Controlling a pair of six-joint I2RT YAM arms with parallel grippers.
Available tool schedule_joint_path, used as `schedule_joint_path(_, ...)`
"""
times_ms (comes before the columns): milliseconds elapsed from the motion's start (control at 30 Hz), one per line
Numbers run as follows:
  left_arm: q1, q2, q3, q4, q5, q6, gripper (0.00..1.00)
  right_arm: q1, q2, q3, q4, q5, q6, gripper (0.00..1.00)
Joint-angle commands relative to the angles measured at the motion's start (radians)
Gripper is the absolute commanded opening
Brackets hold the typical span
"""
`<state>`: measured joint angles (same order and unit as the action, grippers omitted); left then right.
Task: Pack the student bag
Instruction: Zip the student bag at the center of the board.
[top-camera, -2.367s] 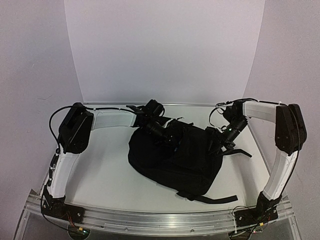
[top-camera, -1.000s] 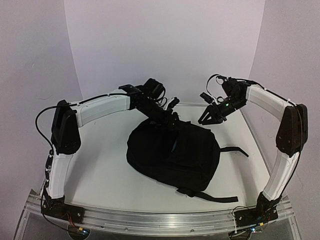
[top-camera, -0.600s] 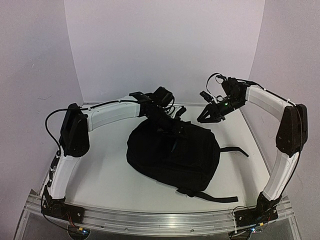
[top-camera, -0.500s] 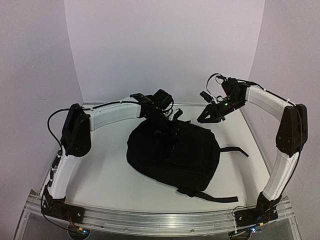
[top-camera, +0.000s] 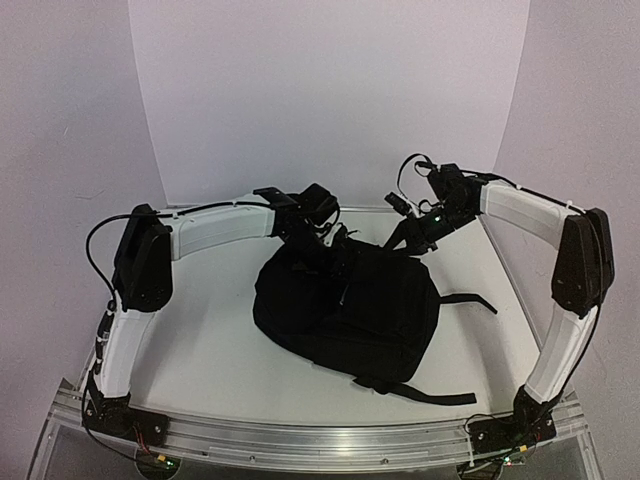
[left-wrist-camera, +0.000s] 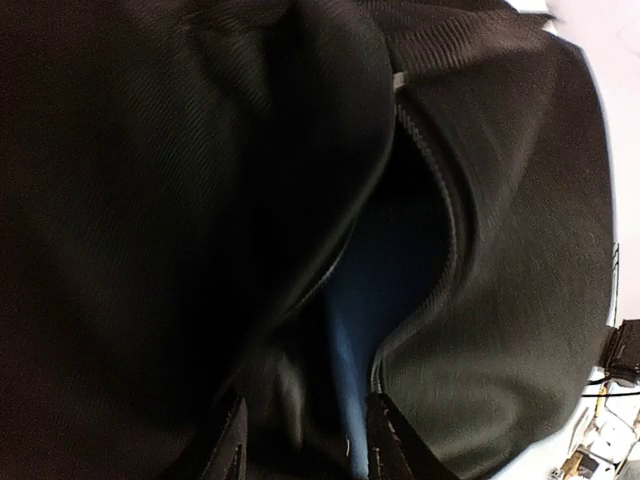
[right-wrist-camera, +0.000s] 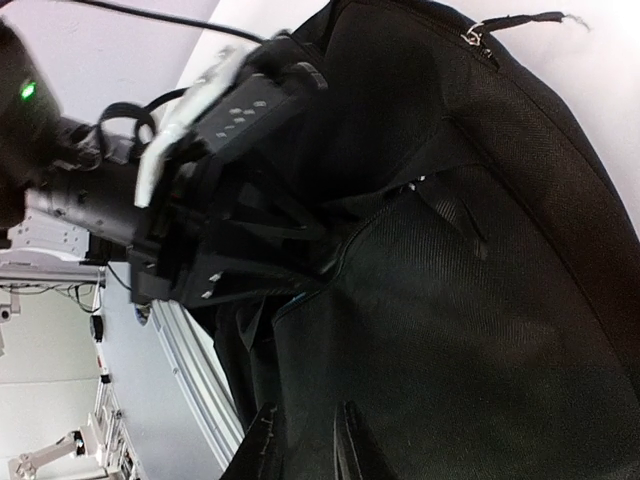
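student bag (top-camera: 345, 310) flat mid table (top-camera: 210, 340), strap (top-camera: 470, 300) trailing right, zip mouth agape, blue item (left-wrist-camera: 350, 330) inside, left gripper (left-wrist-camera: 305, 440) fingers part-spread at that mouth and crowding it, right gripper (right-wrist-camera: 308, 440) fingers nearly together just beside, cannot tell if either pinches fabric

White tabletop (top-camera: 210, 350), curved white backdrop (top-camera: 330, 100), pale lilac walls (top-camera: 60, 120), aluminium front rail (top-camera: 320, 438)

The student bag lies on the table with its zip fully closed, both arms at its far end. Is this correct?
No, the zip is open: the left wrist view shows the student bag gaping, something blue inside. The rest is right.
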<state>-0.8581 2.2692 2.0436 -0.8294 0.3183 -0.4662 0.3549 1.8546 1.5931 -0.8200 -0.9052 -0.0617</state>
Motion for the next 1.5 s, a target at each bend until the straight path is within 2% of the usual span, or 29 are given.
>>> schedule_joint_path(0, 0.024, -0.171, -0.055, -0.018, -0.077, -0.008, 0.43, 0.068, -0.083, -0.042, 0.139, 0.084, 0.090, 0.15)
schedule_joint_path(233, 0.047, -0.150, -0.093, -0.025, -0.074, -0.044, 0.48, 0.134, -0.056, -0.082, 0.236, 0.164, 0.163, 0.11)
schedule_joint_path(367, 0.049, -0.100, -0.048, -0.039, -0.047, -0.046, 0.50, 0.158, -0.035, -0.110, 0.271, 0.224, 0.177, 0.11)
schedule_joint_path(700, 0.026, -0.073, -0.066, 0.085, 0.064, -0.038, 0.51, 0.161, 0.009, -0.176, 0.344, 0.321, 0.228, 0.07)
schedule_joint_path(900, 0.003, -0.057, -0.038, 0.138, 0.109, -0.037, 0.46, 0.172, 0.014, -0.192, 0.357, 0.328, 0.236, 0.07)
schedule_joint_path(1067, -0.006, 0.020, 0.064, 0.046, 0.113, -0.024, 0.33, 0.176, 0.016, -0.175, 0.359, 0.338, 0.235, 0.07)
schedule_joint_path(1233, -0.011, -0.018, 0.049, 0.073, 0.112, 0.006, 0.31, 0.176, -0.023, -0.163, 0.355, 0.336, 0.213, 0.07)
schedule_joint_path(1367, -0.011, 0.000, 0.097, 0.004, 0.141, 0.045, 0.27, 0.165, -0.052, -0.134, 0.342, 0.300, 0.214, 0.08)
schedule_joint_path(1467, -0.003, -0.038, 0.074, 0.025, 0.125, 0.057, 0.36, 0.135, -0.112, -0.101, 0.339, 0.255, 0.203, 0.13)
